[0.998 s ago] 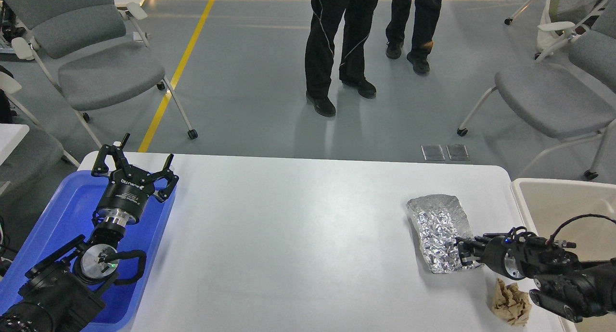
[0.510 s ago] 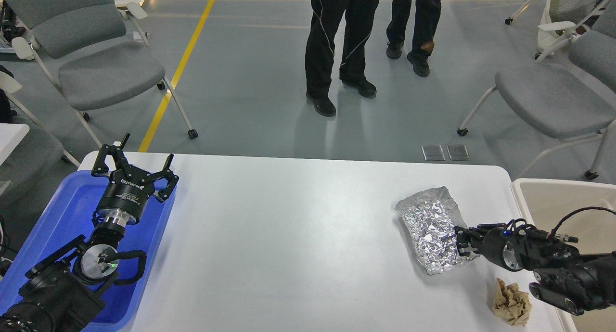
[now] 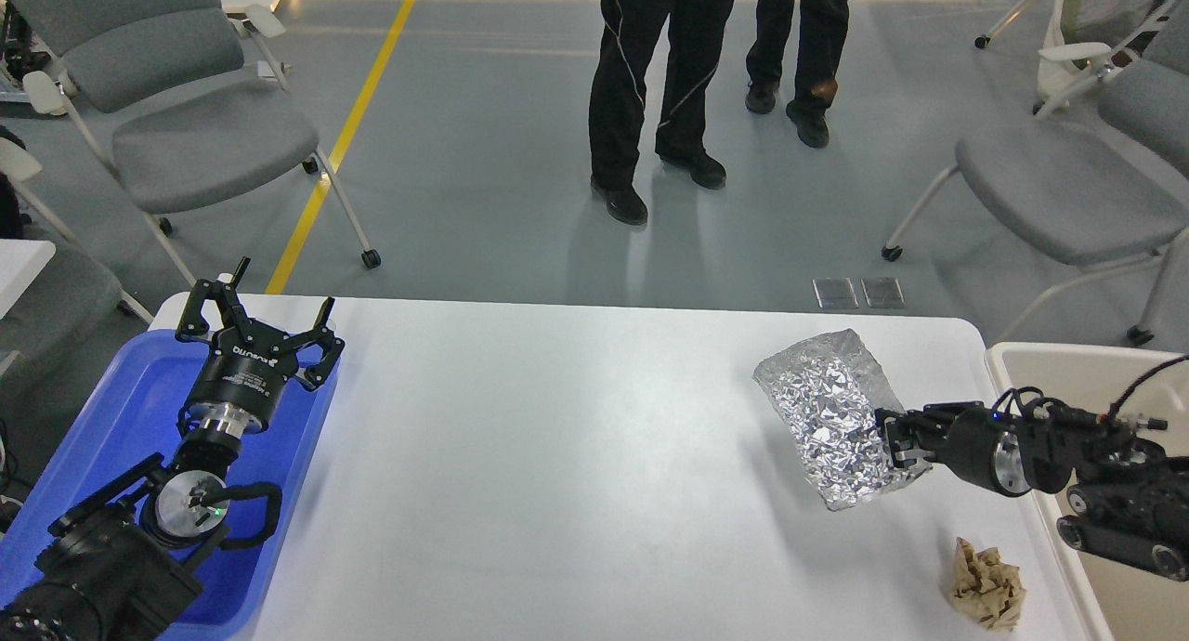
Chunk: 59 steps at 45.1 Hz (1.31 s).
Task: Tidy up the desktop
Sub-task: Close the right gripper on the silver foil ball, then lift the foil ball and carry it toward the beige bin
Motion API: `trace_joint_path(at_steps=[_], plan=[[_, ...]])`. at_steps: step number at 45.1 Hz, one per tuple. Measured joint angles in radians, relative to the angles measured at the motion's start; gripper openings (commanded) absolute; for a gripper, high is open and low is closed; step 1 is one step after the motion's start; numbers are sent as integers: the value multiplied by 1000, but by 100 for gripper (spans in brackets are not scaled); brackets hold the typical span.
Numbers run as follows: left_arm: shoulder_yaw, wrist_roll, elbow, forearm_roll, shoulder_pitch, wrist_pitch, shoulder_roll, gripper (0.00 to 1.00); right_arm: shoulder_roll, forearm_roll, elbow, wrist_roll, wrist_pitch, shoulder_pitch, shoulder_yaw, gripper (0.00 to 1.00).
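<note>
The desktop (image 3: pixel 576 455) is a wide white tabletop with rounded corners. A crumpled silver foil sheet (image 3: pixel 827 409) is tilted up off it at the right. My right gripper (image 3: pixel 894 444) is shut on the foil's near right edge and holds it raised. A crumpled brown paper ball (image 3: pixel 986 585) lies on the desktop near the front right corner. My left gripper (image 3: pixel 255 320) is open and empty, above the far end of the blue tray (image 3: pixel 121 409) at the left.
A beige bin (image 3: pixel 1077 381) stands just off the desktop's right edge. Grey chairs stand at the far left (image 3: pixel 176 111) and far right (image 3: pixel 1068 186). Two people's legs (image 3: pixel 650 84) stand on the floor beyond the table.
My right gripper has lifted the foil off the desktop and tilted it up, moving slightly back and up. The left arm has not moved.
</note>
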Motion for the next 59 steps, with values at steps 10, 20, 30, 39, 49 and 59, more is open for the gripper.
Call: trace_joint_path(at_steps=[10,20,30,39,49,59], plan=[[0,0,0,0,0,0,0,100,-117,1,153,6,37,128,-10,0],[0,0,0,0,0,0,0,100,-224,2,290,7,123,299,-59,0],[0,0,0,-1,0,0,0,100,-308,1,388,17,261,472,-84,0],[0,0,0,-1,0,0,0,100,-353,0,446,35,376,603,-88,0],[0,0,0,0,0,0,0,100,-378,2,476,45,467,699,-87,0],[0,0,0,0,0,0,0,100,-426,22,472,45,487,694,-81,0]])
